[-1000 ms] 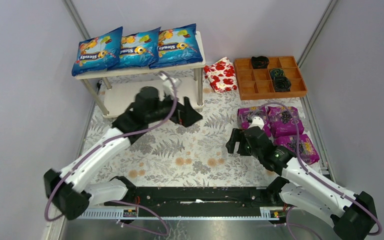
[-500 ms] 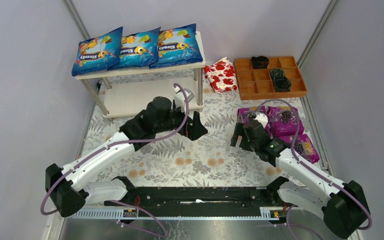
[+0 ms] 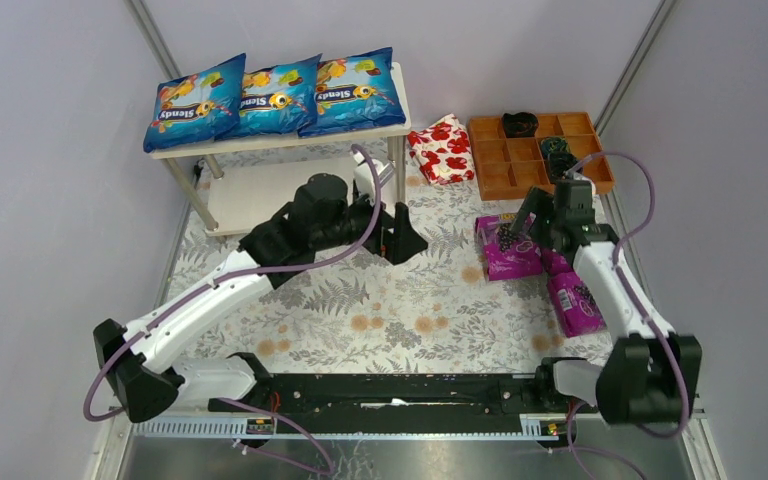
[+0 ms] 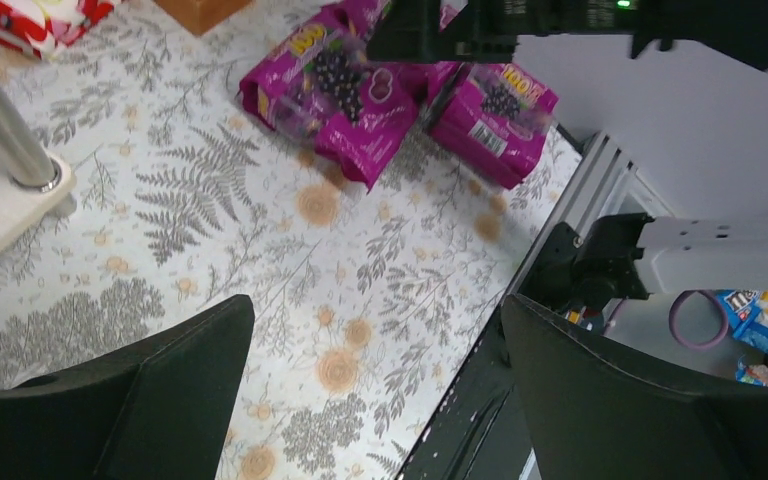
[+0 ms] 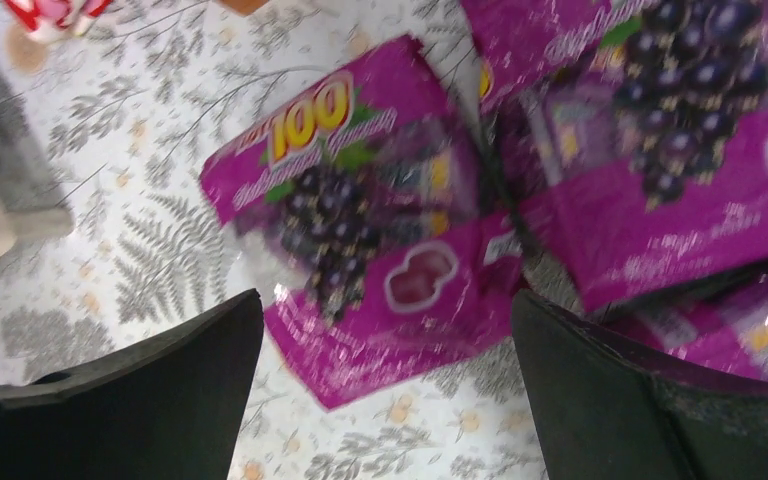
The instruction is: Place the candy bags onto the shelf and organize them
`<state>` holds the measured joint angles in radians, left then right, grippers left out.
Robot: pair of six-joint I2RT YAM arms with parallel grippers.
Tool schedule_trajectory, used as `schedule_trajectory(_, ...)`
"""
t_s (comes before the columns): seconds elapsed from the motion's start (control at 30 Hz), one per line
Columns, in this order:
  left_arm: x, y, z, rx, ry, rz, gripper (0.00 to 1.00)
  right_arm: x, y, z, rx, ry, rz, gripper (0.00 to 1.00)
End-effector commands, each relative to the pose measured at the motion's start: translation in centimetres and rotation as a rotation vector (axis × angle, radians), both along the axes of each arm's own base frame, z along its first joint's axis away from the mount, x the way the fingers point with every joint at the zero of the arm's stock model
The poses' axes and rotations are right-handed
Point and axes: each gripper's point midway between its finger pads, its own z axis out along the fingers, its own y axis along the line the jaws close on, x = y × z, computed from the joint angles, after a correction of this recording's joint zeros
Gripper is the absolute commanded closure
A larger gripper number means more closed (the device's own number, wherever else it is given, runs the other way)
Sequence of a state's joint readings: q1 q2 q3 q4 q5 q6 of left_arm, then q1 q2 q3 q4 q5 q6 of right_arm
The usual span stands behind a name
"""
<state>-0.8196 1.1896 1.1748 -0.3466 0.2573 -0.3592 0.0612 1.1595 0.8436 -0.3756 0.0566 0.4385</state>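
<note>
While the right claw (image 5: 385,300) gapes, purple bags (image 5: 360,230) blurred, edges cropped.

You see three blue bags (image 3: 278,95) lying in a row on the top board of the shelf (image 3: 260,190). The left fingers (image 3: 407,242) hang over the table (image 3: 360,320), near the shelf's right leg. The right fingers (image 3: 524,214) hang over the first purple bag (image 3: 508,258). The second purple bag (image 3: 572,303) lies closer to the arm bases. A red flower packet (image 3: 442,148) and a brown tray (image 3: 520,178) sit farther back.
</note>
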Motion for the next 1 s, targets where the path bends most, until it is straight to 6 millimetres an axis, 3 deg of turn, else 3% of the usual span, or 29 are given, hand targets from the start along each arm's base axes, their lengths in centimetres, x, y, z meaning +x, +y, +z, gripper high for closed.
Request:
schedule_trajectory(0.0, 1.2, -1.5, 3.0, -0.041, -0.060, -0.019, 0.01, 2.5, -1.3, -0.7, -0.035, 0.073, 0.087, 0.00)
schedule_trajectory(0.2, 1.8, -1.7, 0.2, 0.038, -0.059, -0.040, 0.01, 6.9, -2.0, -2.1, 0.100, 0.072, 0.113, 0.00)
schedule_trajectory(0.4, 1.9, -0.6, -1.4, 0.076, -0.070, -0.013, 0.01, 8.3, -1.4, -4.5, 0.137, 0.133, 0.160, 0.05)
schedule_trajectory(0.63, 1.8, -0.5, -2.0, 0.064, -0.046, -0.011, 0.01, 6.5, 2.3, -6.6, 0.310, 0.113, 0.238, 0.25)
schedule_trajectory(0.77, 1.7, -0.7, -2.6, 0.058, -0.021, -0.014, 0.01, 4.6, 5.2, -7.8, 0.308, 0.141, 0.284, 0.38)
schedule_trajectory(0.97, 1.8, -0.9, -3.4, 0.067, 0.003, -0.013, 0.01, 0.7, 13.5, -7.8, 0.377, 0.132, 0.408, 0.38)
